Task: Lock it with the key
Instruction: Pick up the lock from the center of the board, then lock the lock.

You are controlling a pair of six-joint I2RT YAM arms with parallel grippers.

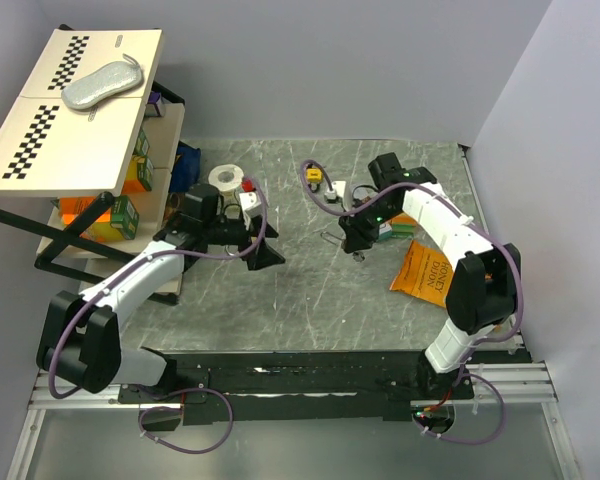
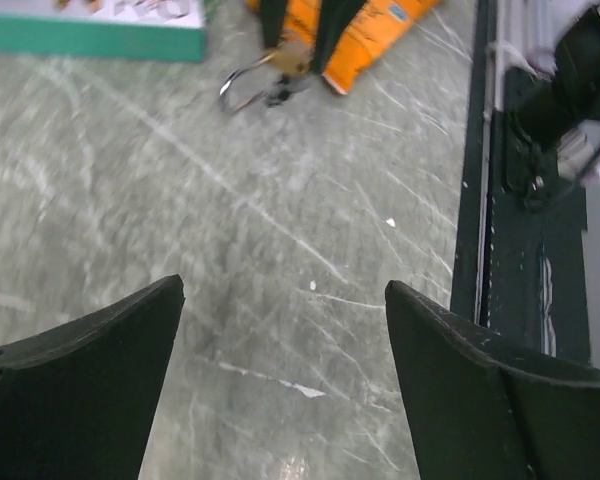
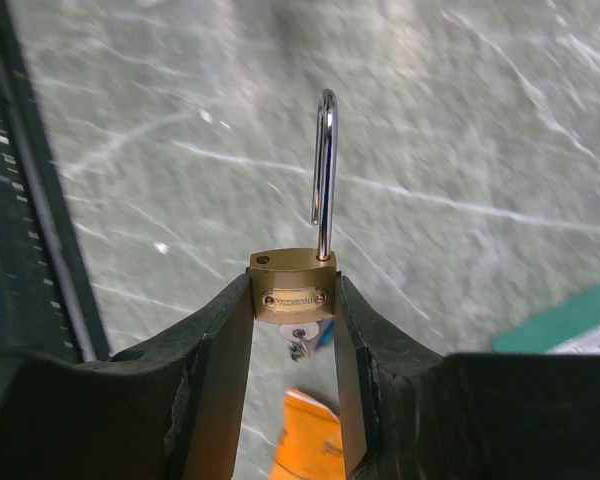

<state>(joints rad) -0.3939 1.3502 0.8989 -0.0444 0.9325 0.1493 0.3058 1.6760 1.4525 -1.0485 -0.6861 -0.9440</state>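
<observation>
Grips the brass padlock (image 3: 292,285) in the right end effector (image 3: 292,300) over the worktop (image 2: 280,200), shackle (image 3: 324,175) open, apparent key (image 3: 298,338) underneath, left end effector (image 2: 285,330) released and empty; next probably means pressing the shackle home, then turning the key.

Brass-gold padlock (image 3: 292,292), silver shackle (image 3: 323,170). Grey, white-streaked table (image 1: 310,300). Orange packet (image 1: 427,270) near right edge. Black-and-white checks on beige boards (image 1: 80,120) beside left edge.
</observation>
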